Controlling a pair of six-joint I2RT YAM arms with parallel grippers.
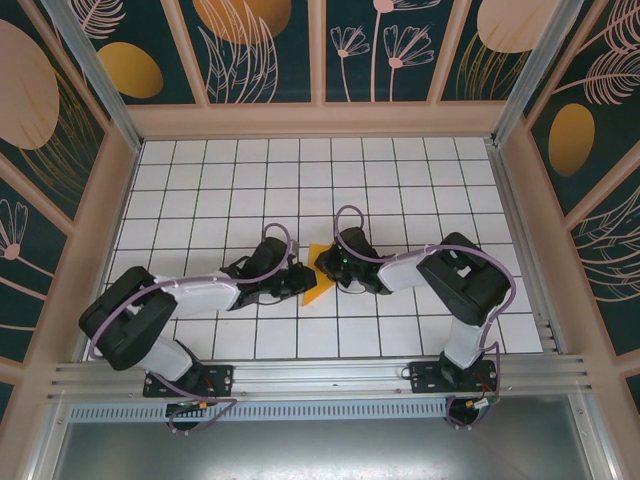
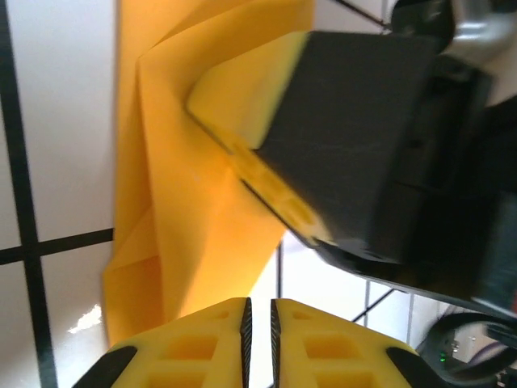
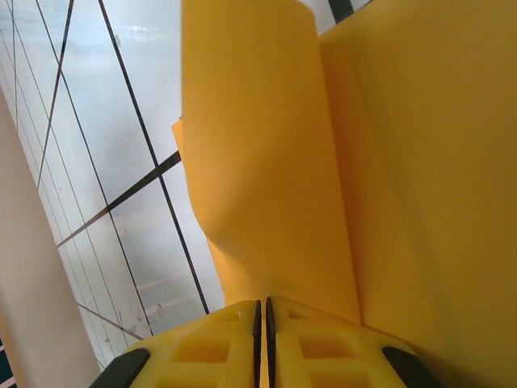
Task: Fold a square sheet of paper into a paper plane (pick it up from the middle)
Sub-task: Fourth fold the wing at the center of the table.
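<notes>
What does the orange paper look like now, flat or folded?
Folded. The square sheet of paper has creases and overlapping layers, and from above it looks pointed, not square.

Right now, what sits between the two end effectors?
The partly folded orange-yellow square sheet of paper fills the gap between the left end effector and the right end effector; the top view shows it.

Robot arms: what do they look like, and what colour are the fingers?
The left arm and right arm have white links, chunky black joints and looping purple cables. The left gripper and right gripper have blocky yellow fingers with square hollows.
</notes>
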